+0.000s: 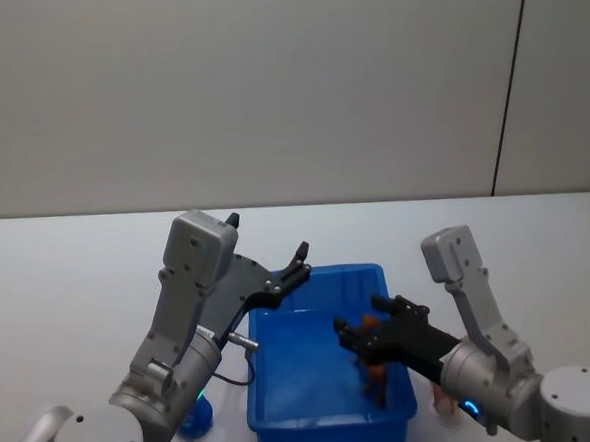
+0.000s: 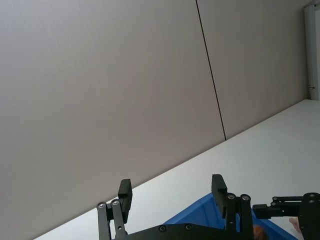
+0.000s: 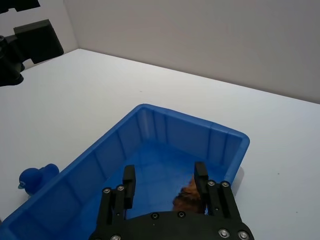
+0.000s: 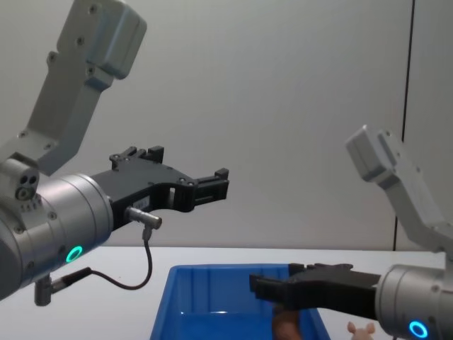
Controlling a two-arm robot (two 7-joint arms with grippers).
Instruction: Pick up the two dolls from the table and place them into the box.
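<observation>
- Left tool (image 1: 294,265): jaws apart, holding nothing, raised above the far left corner of the box (image 1: 323,273), pointing out over it. Well apart from both dolls.
- Box sits on the desk (image 1: 78,284), between the 2 arms.
- Right tool (image 3: 164,176): jaws apart, empty, low over the box's right half.
- Reddish-brown doll (image 3: 187,197): on the box floor, just below the right tool and beside its one finger. Looks like 1 of 2 done.
- Pink doll (image 4: 362,330): on the desk outside the box's right wall, near the right arm and partly hidden by it. Its long axis cannot be told.
- Key relation: the pink doll lies right of the right tool, lower, back toward the robot. Right arm is nearer, so likely it takes it.
</observation>
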